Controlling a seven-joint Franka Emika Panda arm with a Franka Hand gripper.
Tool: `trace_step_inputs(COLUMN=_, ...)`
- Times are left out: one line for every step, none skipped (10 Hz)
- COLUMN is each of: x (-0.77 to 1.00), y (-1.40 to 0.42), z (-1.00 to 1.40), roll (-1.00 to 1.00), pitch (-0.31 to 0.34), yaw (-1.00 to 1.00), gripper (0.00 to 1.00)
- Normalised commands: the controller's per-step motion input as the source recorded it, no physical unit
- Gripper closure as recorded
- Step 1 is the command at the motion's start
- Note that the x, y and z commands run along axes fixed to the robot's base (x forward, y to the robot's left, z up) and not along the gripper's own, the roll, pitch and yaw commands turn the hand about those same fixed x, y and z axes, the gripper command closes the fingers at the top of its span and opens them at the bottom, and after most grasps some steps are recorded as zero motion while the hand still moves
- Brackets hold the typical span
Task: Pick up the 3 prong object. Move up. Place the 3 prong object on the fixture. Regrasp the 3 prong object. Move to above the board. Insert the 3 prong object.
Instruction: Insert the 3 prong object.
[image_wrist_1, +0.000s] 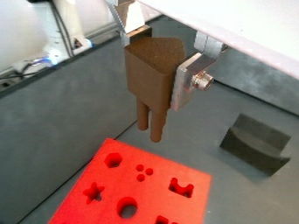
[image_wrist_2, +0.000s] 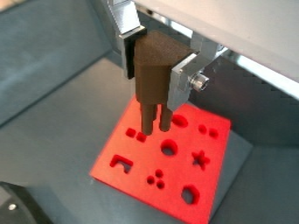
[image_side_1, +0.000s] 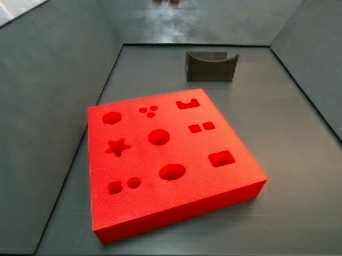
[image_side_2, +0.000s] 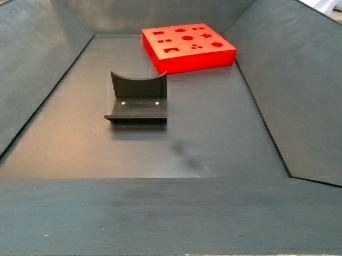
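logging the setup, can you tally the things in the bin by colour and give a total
red: 1, the board on the floor
dark grey: 1, the fixture, standing empty apart from the board
reddish-brown: 1, the 3 prong object, held in the pincer up in the air above the board, prongs pointing down
total: 3

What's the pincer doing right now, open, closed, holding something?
Pincer: closed on the small dark reddish-brown wooden three-prong piece, prongs pointing down, held in the air above the bright red square board with cut-out shapes.
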Motion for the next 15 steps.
trace_step_inputs(x=-0.53, y=0.04, z=-0.64, roll=0.06, pitch=-0.243, yaw=-0.47, gripper=1.0)
trace_step_inputs(x=-0.45, y=0.0, z=-0.64, roll=0.05, pitch=-0.25, yaw=-0.51, gripper=1.0)
trace_step_inputs(x=-0.39, y=0.0, z=-0.64, roll=0.04, pitch=-0.251, yaw=-0.5, gripper=1.0)
trace_step_inputs(x=-0.35, y=0.0, z=-0.71, roll=0.04, pitch=-0.213, yaw=-0.55, gripper=1.0)
trace_step_inputs(x=-0.21, y=0.02, z=-0.61, roll=0.0, pitch=-0.141, yaw=-0.61, gripper=1.0)
trace_step_inputs(x=-0.15, y=0.02, z=-0.56, roll=0.0, pitch=-0.077, yaw=-0.74, gripper=1.0)
trace_step_inputs(x=0.0, y=0.0, z=-0.46, roll=0.01, pitch=-0.057, yaw=-0.8, gripper=1.0)
trace_step_inputs(x=0.11, y=0.0, z=-0.39, roll=0.0, pitch=-0.044, yaw=-0.76, gripper=1.0)
trace_step_inputs(x=0.2, y=0.0, z=-0.38, roll=0.0, pitch=-0.044, yaw=-0.71, gripper=1.0)
trace_step_inputs(x=0.27, y=0.05, z=-0.36, roll=0.0, pitch=-0.011, yaw=-0.63, gripper=1.0)
trace_step_inputs(x=0.0, y=0.0, z=0.0, roll=0.01, pitch=0.0, yaw=0.0, gripper=1.0)
trace_step_inputs(x=0.0, y=-0.03, z=-0.04, roll=0.0, pitch=-0.033, yaw=0.0, gripper=1.0)
trace_step_inputs(x=0.0, y=0.02, z=-0.23, roll=0.0, pitch=-0.034, yaw=0.0, gripper=1.0)
trace_step_inputs(x=-0.03, y=0.06, z=-0.39, roll=0.0, pitch=-0.057, yaw=-0.06, gripper=1.0)
trace_step_inputs(x=0.0, y=0.1, z=-0.45, roll=0.0, pitch=-0.059, yaw=-0.07, gripper=1.0)
